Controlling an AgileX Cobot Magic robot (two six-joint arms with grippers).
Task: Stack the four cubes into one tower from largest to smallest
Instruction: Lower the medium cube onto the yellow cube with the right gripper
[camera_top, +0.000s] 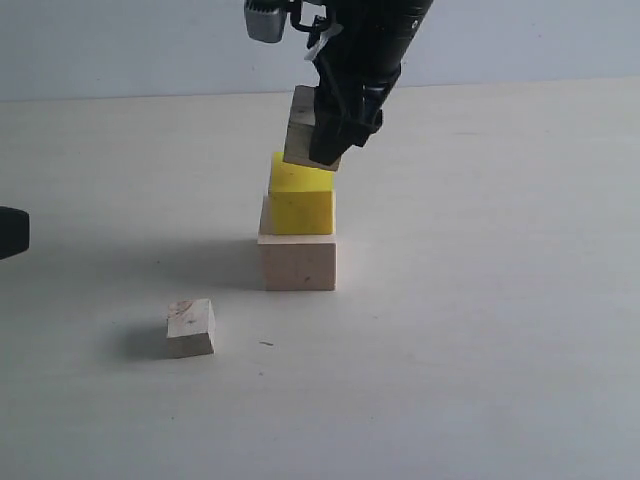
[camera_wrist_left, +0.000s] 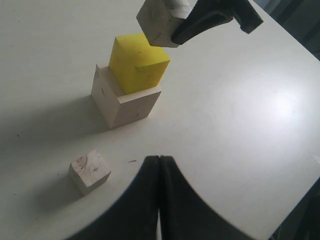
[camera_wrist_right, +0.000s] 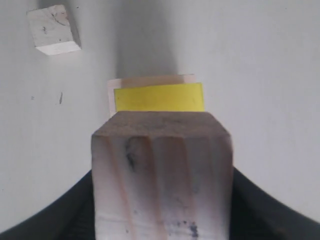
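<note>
Here the greyish wood cube (camera_top: 303, 125) hangs tilted at 12 o'clock over the yellow cube (camera_top: 302, 197), clamped between the dark fingers of the right gripper (camera_top: 318, 148), which reaches down from the top of the exterior view. Its lower edge is right at the yellow cube's top face; whether the two touch cannot be told. In the right wrist view the cube's grainy, ink-flecked face fills the space between the fingers, with the yellow top showing just beyond it.

The yellow cube sits on the pale wood cube (camera_top: 298, 263), a little off-centre, so a strip of the pale top shows along one side. That base rests flat on the white table (camera_top: 500, 350).

The smallest cube (camera_top: 190, 328) lies alone on the table at about 8 o'clock from the base, well apart from it.

The left gripper (camera_wrist_left: 159, 162) is pressed fully together with nothing between its fingers; in the exterior view it sits at 9 o'clock by the frame edge.
</note>
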